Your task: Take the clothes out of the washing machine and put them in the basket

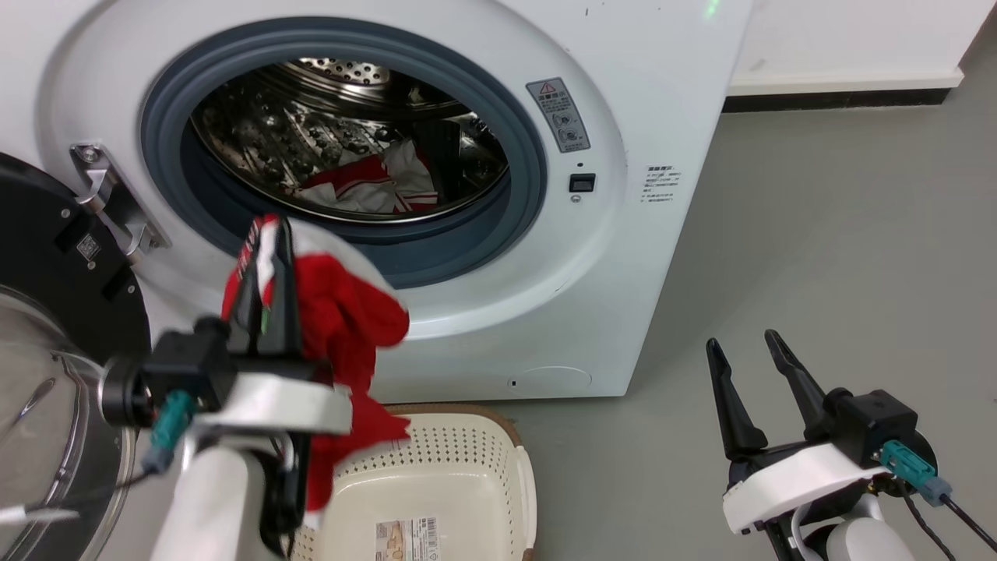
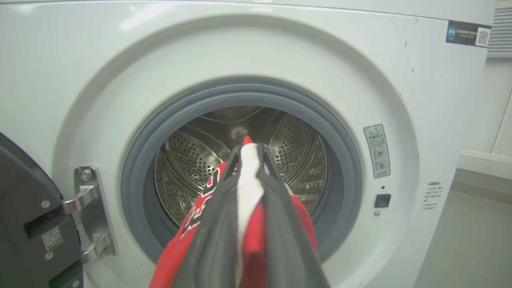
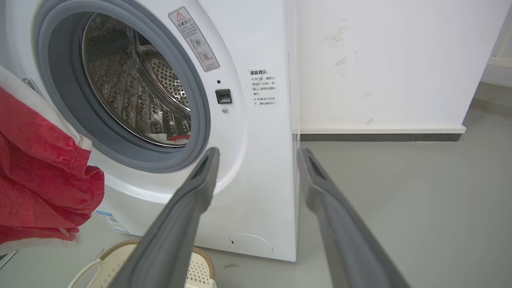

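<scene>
Outside the washing machine (image 1: 615, 257), just in front of its grey ring (image 1: 530, 202), the left hand (image 1: 269, 226) is clenched on a red garment (image 1: 347, 312). The fabric is bright red, soft and crumpled. White edging is pinched between the fingers, and one fold carries white lettering, too folded to read. The lower end hangs down the machine's front and overlaps the basket (image 1: 475, 460) rim in head view. More red-and-white clothes (image 1: 374, 183) lie at the bottom of the machine's perforated steel drum (image 1: 265, 132). The basket is cream, perforated, with a brown woven rim, and sits on the floor (image 1: 818, 273) right at the machine's base. It has a barcode label (image 1: 406, 539) inside, print too small to read. Off the machine's right front corner, the right hand (image 1: 741, 340) is released, fingers spread, holding nothing. The door (image 1: 47, 257) is swung open left of the opening. There is a warning-triangle sticker (image 1: 562, 115) right of the ring, small print (image 1: 660, 184) further right and a QR label (image 2: 468, 34) at the machine's top corner. None of them is legible.
</scene>
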You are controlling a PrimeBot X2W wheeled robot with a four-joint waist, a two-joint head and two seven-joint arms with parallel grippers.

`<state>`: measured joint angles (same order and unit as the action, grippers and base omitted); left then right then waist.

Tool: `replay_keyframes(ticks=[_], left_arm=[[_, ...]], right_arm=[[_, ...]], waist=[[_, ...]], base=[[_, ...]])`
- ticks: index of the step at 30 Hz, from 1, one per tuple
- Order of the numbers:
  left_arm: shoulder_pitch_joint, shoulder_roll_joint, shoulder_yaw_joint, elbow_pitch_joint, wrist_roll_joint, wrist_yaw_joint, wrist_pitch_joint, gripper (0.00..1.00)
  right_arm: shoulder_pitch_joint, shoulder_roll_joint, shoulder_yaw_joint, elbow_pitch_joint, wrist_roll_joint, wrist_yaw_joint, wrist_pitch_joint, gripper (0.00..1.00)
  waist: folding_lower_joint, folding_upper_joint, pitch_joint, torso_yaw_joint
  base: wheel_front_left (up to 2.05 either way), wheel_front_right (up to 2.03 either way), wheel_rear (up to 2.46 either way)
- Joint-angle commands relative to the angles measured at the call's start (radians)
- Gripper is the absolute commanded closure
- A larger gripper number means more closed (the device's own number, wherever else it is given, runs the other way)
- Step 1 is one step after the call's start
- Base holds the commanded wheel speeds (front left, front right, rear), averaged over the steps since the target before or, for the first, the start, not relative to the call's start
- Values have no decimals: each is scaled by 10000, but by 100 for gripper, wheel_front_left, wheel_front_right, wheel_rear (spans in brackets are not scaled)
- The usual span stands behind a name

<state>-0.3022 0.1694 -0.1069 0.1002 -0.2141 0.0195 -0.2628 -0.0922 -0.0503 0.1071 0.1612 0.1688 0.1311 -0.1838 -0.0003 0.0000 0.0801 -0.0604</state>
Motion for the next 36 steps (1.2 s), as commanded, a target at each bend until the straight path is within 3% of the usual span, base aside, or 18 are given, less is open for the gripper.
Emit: replay_keyframes(ticks=[1, 5, 13, 23, 36], left_arm=[[710, -98, -90, -426, 95, 169, 52, 100], [1957, -363, -268, -654, -113, 371, 238, 100], [2703, -882, -665, 778, -577, 465, 123, 100], [110, -1160, -1107, 4063, -1156, -225, -38, 100], [-3593, -1189, -915, 9204, -1596, -590, -25, 100]], right_arm=[[146, 5, -24, -96, -23, -5, 47, 0], [109, 5, -67, -233, -79, -5, 114, 0], [-282, 3, -174, -564, -301, -5, 214, 0], [-1295, 1, -159, -1206, -767, -7, 427, 0], [-2476, 3, 46, -1236, -1010, -5, 256, 0]], waist=[[3, 0, 152, 131], [3, 0, 530, 346], [3, 0, 1716, 718], [3, 0, 4160, 1059], [3, 0, 6615, 464]], base=[[0, 0, 0], [0, 0, 0], [0, 0, 0], [0, 0, 0], [0, 0, 0]])
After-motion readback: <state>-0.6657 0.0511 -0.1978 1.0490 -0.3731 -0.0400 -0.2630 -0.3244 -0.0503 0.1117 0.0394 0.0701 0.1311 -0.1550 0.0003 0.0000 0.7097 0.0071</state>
